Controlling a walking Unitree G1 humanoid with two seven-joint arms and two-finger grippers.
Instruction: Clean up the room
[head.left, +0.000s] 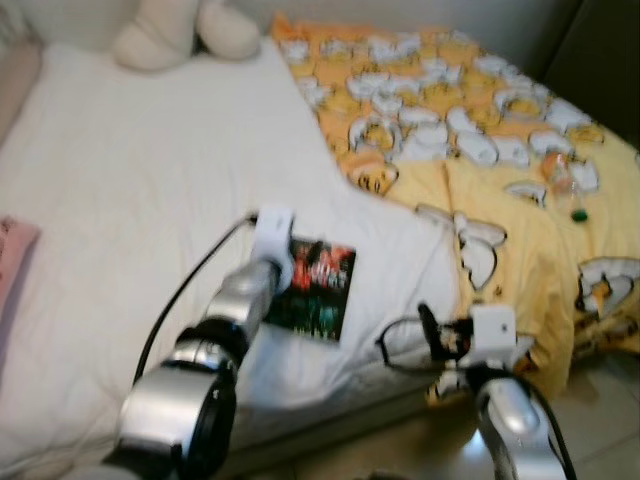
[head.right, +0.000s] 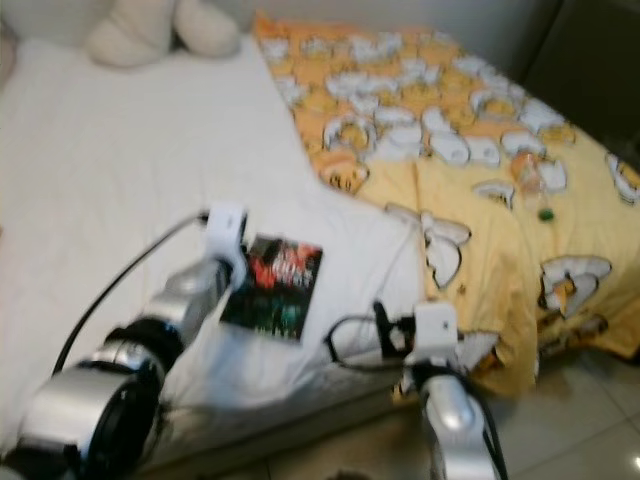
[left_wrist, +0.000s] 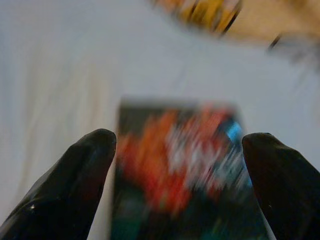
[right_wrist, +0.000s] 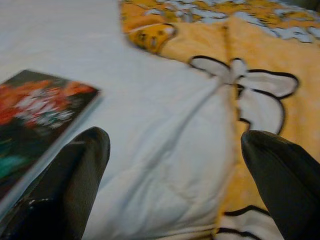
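Book (head.left: 318, 288): flat, rectangular, with a dark glossy cover printed in red and teal, lying on the white sheet (head.left: 150, 200) near the bed's front edge. The left gripper (left_wrist: 180, 165) reaches forward over it, silver arm stretched out, black fingers (left_wrist: 80, 175) spread apart on either side of the cover without closing on it. The right gripper (right_wrist: 175, 165) hangs low at the edge just beside the book, fingers apart. A soft yellow blanket (head.left: 480, 150) with a cartoon print lies rumpled to the right.
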